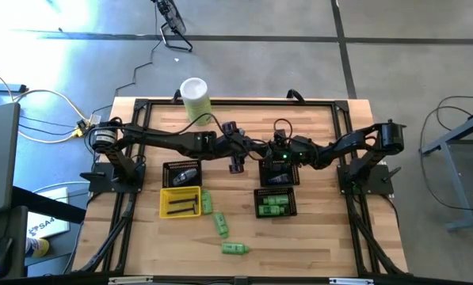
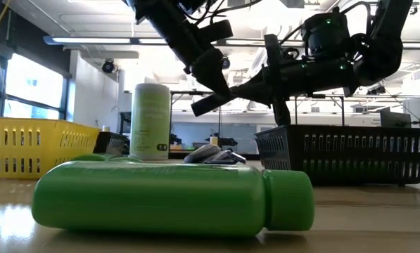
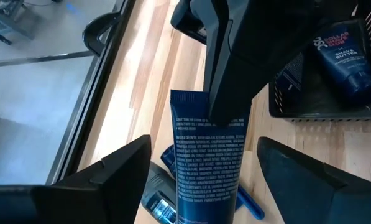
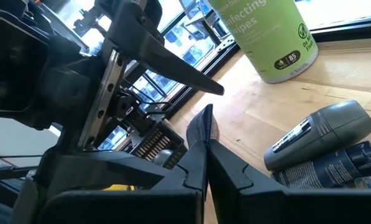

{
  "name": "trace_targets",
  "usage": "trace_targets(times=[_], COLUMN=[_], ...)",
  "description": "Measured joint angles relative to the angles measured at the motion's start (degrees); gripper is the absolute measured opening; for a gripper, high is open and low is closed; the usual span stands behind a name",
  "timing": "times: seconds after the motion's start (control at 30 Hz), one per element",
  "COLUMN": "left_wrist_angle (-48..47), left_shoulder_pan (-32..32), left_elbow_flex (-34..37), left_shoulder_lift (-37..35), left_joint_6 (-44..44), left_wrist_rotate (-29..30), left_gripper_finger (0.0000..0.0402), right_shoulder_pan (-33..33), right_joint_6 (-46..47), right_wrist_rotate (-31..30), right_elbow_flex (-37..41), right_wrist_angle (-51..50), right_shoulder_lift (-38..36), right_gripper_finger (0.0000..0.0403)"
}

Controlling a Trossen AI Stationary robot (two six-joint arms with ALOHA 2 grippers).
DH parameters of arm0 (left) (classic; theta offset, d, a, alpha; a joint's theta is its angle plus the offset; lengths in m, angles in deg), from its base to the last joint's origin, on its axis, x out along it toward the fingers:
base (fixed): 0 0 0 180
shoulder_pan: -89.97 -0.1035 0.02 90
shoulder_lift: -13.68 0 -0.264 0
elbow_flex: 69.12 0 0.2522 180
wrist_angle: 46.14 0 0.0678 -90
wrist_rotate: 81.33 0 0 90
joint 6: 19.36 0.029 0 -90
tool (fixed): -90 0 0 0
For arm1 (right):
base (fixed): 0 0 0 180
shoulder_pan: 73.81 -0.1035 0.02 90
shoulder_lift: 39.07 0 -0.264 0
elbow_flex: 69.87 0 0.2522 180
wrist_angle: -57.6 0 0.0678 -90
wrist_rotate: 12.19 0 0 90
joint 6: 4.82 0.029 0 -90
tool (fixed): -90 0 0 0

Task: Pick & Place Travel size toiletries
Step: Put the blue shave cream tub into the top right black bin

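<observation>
A dark blue tube (image 3: 210, 162) with white print hangs above the middle of the table. My right gripper (image 4: 205, 146) is shut on it. My left gripper (image 3: 204, 143) is open, one finger (image 3: 110, 180) on each side of the tube, with a gap showing at both sides. In the high view the two grippers meet at the table's centre, the left gripper (image 1: 236, 164) beside the right arm. On the wood below lie a grey tube (image 4: 316, 140) and dark blue packets (image 4: 337, 168). Three green bottles (image 1: 222, 224) lie toward the near edge. My right gripper pinches the tube's flat crimped end (image 4: 205, 121) between its two fingers (image 3: 229, 74). The fingers come about level from the table's right. The rest of the tube sticks out past them toward my left gripper, clear of the table.
A tall pale-green canister (image 1: 195, 99) stands at the far edge. A black basket (image 1: 181, 174) and a yellow tray (image 1: 181, 202) sit on the left. On the right are two black baskets (image 1: 277, 176), the nearer one (image 1: 275, 204) holding green bottles. One green bottle (image 2: 174, 197) lies close to the near edge.
</observation>
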Motion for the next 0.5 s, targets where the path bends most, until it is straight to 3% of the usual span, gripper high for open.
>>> trace_targets(times=[0.5], left_wrist_angle=[0.63], left_shoulder_pan=[0.0], left_elbow_flex=[0.4], left_shoulder_lift=[0.0], left_joint_6=[-2.64], left_wrist_rotate=[-2.06], left_gripper_finger=[0.0287], right_shoulder_pan=[-0.11], right_joint_6=[-1.46], right_wrist_rotate=[-0.68], right_elbow_flex=[0.0], right_wrist_angle=[0.14], right_shoulder_lift=[0.0], right_gripper_finger=[0.0003])
